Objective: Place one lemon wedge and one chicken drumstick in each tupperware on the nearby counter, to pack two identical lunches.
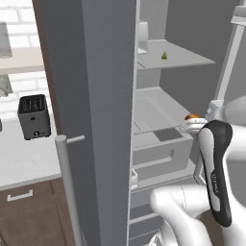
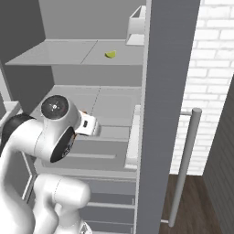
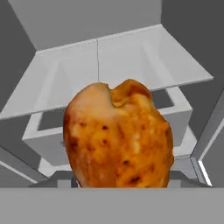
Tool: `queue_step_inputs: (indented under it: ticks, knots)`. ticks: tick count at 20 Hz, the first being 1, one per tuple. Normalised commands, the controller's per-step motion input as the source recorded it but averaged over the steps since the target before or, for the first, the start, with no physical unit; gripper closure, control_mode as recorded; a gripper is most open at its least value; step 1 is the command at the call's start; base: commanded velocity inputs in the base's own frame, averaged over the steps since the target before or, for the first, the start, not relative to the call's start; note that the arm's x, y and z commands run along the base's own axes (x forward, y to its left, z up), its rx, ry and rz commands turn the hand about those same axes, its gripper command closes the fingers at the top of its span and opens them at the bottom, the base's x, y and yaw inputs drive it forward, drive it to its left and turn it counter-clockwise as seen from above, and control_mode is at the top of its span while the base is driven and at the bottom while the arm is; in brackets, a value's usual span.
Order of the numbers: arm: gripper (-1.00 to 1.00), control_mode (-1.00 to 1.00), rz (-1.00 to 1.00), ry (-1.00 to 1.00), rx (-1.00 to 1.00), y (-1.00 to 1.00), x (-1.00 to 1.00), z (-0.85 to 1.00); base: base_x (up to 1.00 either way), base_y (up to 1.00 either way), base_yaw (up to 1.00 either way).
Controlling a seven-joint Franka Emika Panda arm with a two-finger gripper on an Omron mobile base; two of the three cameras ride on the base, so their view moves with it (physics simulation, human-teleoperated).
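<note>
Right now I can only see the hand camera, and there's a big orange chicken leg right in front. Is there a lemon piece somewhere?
Observer: Yes. A lemon wedge sits on the upper fridge shelf, higher than the hand.
Operator: Where's the counter for my chicken leg?
Observer: To the left, past the open fridge door. The counter has a black toaster on it.
Operator: What's on my other side?
Observer: A second open door, with a long handle, stands on the right in front of a white brick wall.
</note>
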Motion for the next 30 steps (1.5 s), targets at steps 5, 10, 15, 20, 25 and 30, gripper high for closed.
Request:
queue_step_inputs:
  ticks: [5,10,15,20,25,30]
  knots:
    - [1.0,-1.0,0.03,0.11,-0.18,0.1,0.0,-0.32,0.0,0.0,0.0]
    - [1.0,-1.0,0.03,0.09,-0.08,0.01,-0.3,-0.11,0.0,0.0,0.0]
    - [1.0,1.0,0.02,0.1,-0.05,-0.05,-0.36,-0.17,-0.6,-0.06,0.17]
    - [1.0,1.0,0.0,0.0,0.0,0.0,0.0,0.0,-0.93,0.01,0.66]
    - [1.0,1.0,0.0,0.0,0.0,0.0,0.0,0.0,-0.42,0.54,0.83]
    - [1.0,1.0,0.0,0.0,0.0,0.0,0.0,0.0,-0.11,1.0,0.6]
